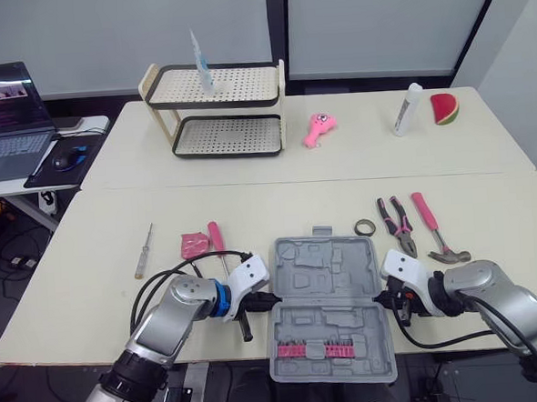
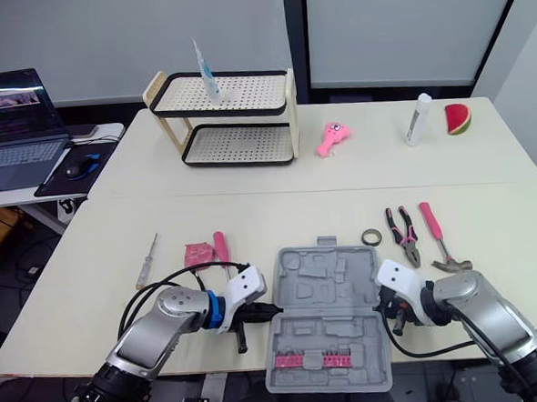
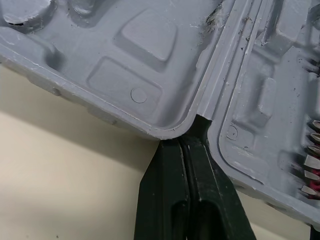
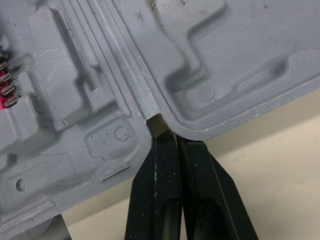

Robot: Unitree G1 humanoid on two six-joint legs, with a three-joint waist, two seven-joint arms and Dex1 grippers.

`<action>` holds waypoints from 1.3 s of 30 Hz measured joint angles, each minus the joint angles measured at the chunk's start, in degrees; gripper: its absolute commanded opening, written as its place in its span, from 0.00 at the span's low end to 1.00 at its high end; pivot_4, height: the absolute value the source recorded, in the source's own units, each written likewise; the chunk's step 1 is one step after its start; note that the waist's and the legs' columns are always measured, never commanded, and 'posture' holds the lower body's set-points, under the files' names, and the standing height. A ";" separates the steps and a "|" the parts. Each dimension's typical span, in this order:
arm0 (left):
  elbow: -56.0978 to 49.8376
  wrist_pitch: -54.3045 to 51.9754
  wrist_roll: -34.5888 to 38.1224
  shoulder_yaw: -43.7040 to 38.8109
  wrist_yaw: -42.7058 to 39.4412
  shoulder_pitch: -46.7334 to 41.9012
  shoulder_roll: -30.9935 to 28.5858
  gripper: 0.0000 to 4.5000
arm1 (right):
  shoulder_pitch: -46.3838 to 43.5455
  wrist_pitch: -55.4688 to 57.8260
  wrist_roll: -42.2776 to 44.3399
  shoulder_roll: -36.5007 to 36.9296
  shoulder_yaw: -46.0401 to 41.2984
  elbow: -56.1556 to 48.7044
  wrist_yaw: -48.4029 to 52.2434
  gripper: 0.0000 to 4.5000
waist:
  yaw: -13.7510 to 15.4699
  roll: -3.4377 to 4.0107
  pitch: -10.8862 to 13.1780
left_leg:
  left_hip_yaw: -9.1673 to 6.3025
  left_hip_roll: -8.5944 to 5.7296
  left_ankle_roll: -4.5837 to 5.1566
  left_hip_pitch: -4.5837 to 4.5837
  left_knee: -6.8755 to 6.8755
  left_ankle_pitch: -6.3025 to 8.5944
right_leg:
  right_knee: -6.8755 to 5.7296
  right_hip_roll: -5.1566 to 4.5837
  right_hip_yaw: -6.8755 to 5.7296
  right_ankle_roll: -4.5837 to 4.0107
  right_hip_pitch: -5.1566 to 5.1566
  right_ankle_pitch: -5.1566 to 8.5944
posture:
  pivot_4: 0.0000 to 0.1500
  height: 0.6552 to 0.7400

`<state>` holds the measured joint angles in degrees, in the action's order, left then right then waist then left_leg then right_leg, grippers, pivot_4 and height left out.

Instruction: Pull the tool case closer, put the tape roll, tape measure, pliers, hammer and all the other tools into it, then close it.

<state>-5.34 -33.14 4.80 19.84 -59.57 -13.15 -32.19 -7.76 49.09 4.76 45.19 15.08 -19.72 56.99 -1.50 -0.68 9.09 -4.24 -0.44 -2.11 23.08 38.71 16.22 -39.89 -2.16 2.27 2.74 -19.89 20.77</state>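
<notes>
The grey tool case [image 1: 327, 293] lies open and flat near the table's front edge, with a row of pink bits [image 1: 316, 348] in its near half. My left gripper [image 1: 269, 299] is shut, its tips pressed into the hinge notch on the case's left side [image 3: 150, 60]. My right gripper [image 1: 381, 296] is shut too, its tips in the hinge notch on the right side [image 4: 210, 45]. Right of the case lie the tape roll [image 1: 365, 227], pliers [image 1: 397, 223] and hammer [image 1: 432, 230]. To its left are a pink-handled screwdriver [image 1: 217, 241], a pink tape measure [image 1: 195, 245] and a thin screwdriver [image 1: 144, 250].
A two-tier rack [image 1: 217, 108] stands at the back of the far table, with a pink toy [image 1: 317, 129], a white tube [image 1: 407, 110] and a watermelon slice [image 1: 444, 108] to its right. A laptop [image 1: 3, 117] sits on a side desk at the left.
</notes>
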 measured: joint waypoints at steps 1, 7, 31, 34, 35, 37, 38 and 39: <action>-0.14 -0.04 0.09 0.00 -0.04 0.04 -0.20 0.00 | 0.00 -0.02 0.01 0.03 0.13 0.00 -0.01 0.00 | 0.00 0.00 0.00 | 0.00 0.00 0.00 0.00 0.00 0.00 | 0.00 0.00 0.00 0.00 0.00 0.00 | 1.00 0.87; -0.77 -0.18 0.58 0.02 -0.28 0.63 -0.90 0.00 | 0.00 -0.22 0.20 0.13 0.56 0.01 -0.06 0.00 | 0.00 0.00 0.00 | -0.01 0.00 0.00 -0.01 0.00 0.00 | 0.00 0.00 0.00 0.00 0.01 0.00 | 1.00 0.87; 1.40 1.19 0.88 0.07 -1.61 -0.66 -2.26 0.00 | 0.58 -1.83 2.89 3.72 -2.59 2.63 -1.00 0.00 | 0.08 -0.01 0.01 | -0.01 0.00 0.00 -0.02 0.00 0.00 | 0.00 0.00 -0.01 0.00 0.04 0.00 | 1.00 0.87; 1.40 1.96 1.22 -0.20 -2.24 -0.75 -4.06 0.00 | 2.75 -4.08 3.21 5.88 -4.71 2.61 -0.86 0.00 | -0.02 -0.02 0.01 | -0.01 0.02 0.00 -0.02 -0.01 0.00 | 0.01 0.00 0.00 0.00 0.04 0.00 | 1.00 0.87; 1.36 2.54 1.83 -1.19 -2.44 -0.40 -4.88 0.00 | 3.86 -5.50 3.29 6.81 -5.66 2.60 -0.75 0.00 | -0.02 -0.02 0.02 | 0.00 0.02 0.01 -0.02 -0.02 0.00 | 0.01 0.00 0.00 0.00 0.02 0.00 | 1.00 0.87; 0.86 3.80 3.97 -5.19 -2.86 0.97 -6.67 0.00 | 6.54 -8.97 3.74 8.50 -9.06 2.54 -0.39 0.00 | -0.02 -0.02 0.04 | 0.00 0.03 0.01 0.00 -0.02 0.00 | 0.02 -0.02 0.01 0.00 0.01 0.00 | 1.00 0.87; 0.21 4.31 5.29 -7.43 -3.31 1.73 -7.48 0.00 | 7.71 -10.78 4.01 9.21 -10.92 2.60 -0.01 0.00 | -0.02 -0.03 0.04 | 0.00 0.03 0.01 -0.01 -0.02 0.00 | 0.02 -0.03 0.01 0.00 0.03 0.00 | 1.00 0.87; -0.60 5.03 7.07 -10.08 -3.71 2.63 -8.18 0.00 | 9.18 -13.26 4.62 9.63 -13.38 2.58 0.38 0.00 | -0.01 -0.03 0.04 | -0.01 0.04 0.01 -0.01 -0.02 0.00 | 0.02 -0.03 0.00 0.00 0.03 0.00 | 1.00 0.87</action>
<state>-5.94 -28.12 11.87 9.76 -63.29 -10.51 -40.37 1.41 35.83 9.38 54.81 1.70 -17.15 57.37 -1.51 -0.71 9.13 -4.24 -0.40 -2.11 23.07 38.69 16.23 -39.87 -2.20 2.27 2.73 -19.86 20.77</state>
